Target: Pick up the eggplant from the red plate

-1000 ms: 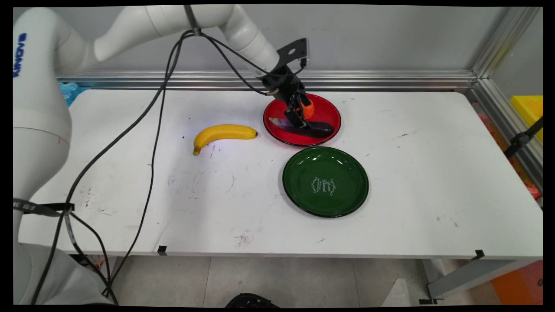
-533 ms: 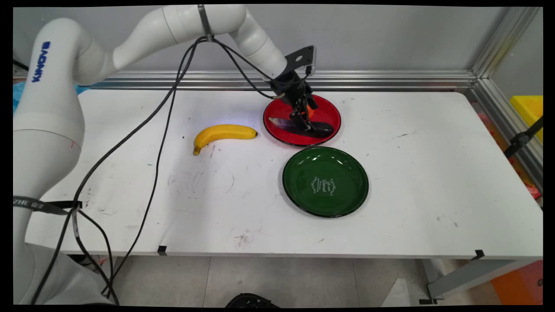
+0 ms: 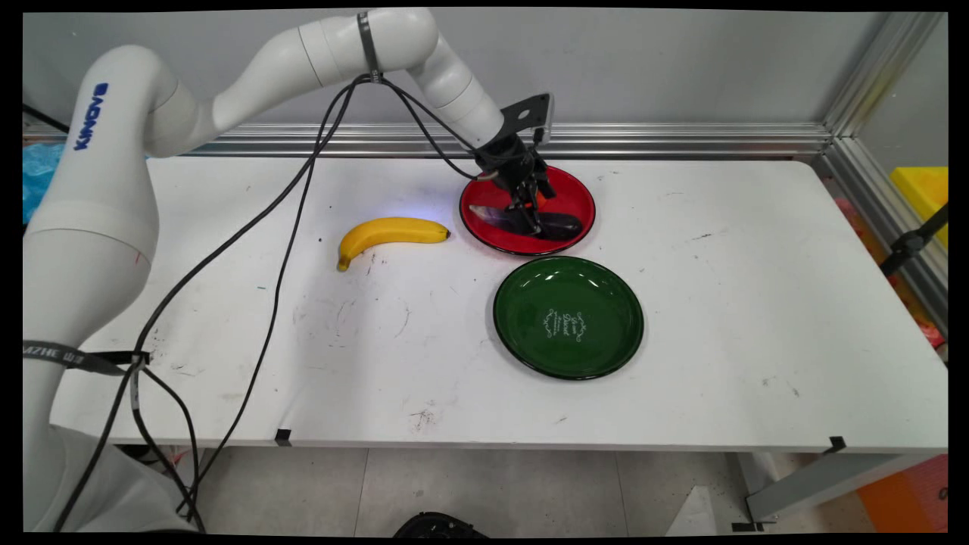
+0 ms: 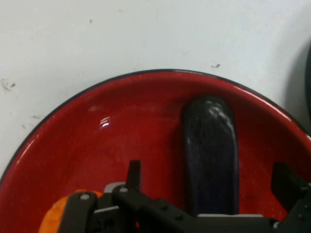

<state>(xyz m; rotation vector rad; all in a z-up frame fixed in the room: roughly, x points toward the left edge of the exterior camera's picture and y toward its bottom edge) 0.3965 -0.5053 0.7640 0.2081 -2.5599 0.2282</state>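
Since 1 s ago the arm's upper links swing right and the hand [image 3: 531, 216] comes down a bit toward the aubergine, w/ the orange thing [image 4: 57, 216] now mostly hidden behind it in main view; banana, plates and aubergine lie as they did.

Hand hangs low over the red plate [image 3: 575, 193], which sits near the far edge, about mid-length of the bench. In hand view the fingers [image 4: 133, 173] stand apart, one each side of the aubergine [image 4: 210, 155], w/ red plate showing between finger and fruit on both sides. So hand is open wide enough to straddle it and grips nothing. Whether the tips touch the plate: can't tell.

Key relation: aubergine lies directly under the hand, btw the fingers. Its long axis runs away from the wrist in hand view, i.e. across the line joining the two fingers, so closing would pinch it across its narrow width. In main view that axis lies roughly along the bench's length, slightly slanted, dark rounded end toward the right edge, paler end toward the left. Hand sits near its middle.

Orange thing rests on the same plate, on the far-edge side, just beside one finger's linkage; contact unclear.

Banana [image 3: 386, 232] lies on bare bench left of the red plate, apart from it. Green plate [image 3: 568, 316], nothing on it, sits just nearer the front edge than the red one.
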